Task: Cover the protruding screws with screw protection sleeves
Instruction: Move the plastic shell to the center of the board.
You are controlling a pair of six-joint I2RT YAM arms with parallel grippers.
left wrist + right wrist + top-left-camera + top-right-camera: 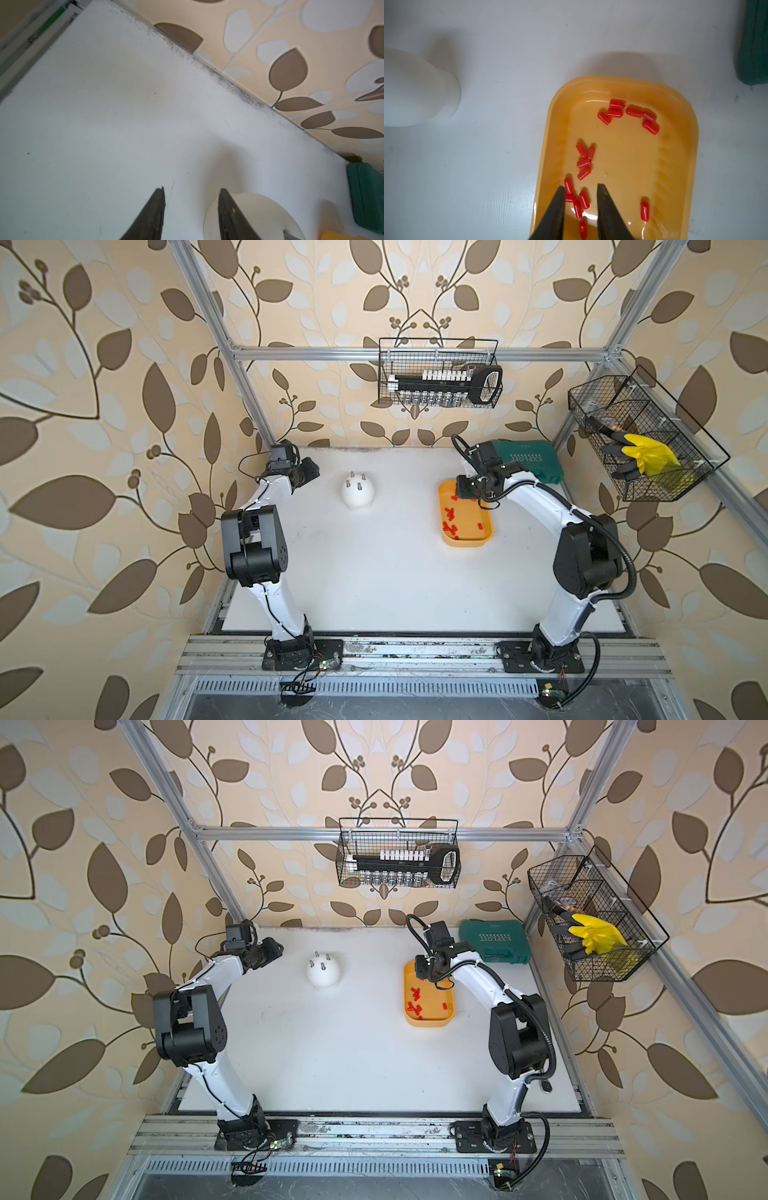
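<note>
My right hand [580,185] hovers part-open and empty over the caps [584,163] in the tray [675,99], all four screws [358,485] still bare.

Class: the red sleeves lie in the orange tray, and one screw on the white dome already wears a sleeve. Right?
No: in both top views every screw on the white dome is bare; the red sleeves lie in the orange tray.

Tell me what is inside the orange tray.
Loose red caps lie scattered across the floor of the orange tray. The right gripper, jaws apart, hangs over one end and hides part of the floor and of some caps there.
</note>
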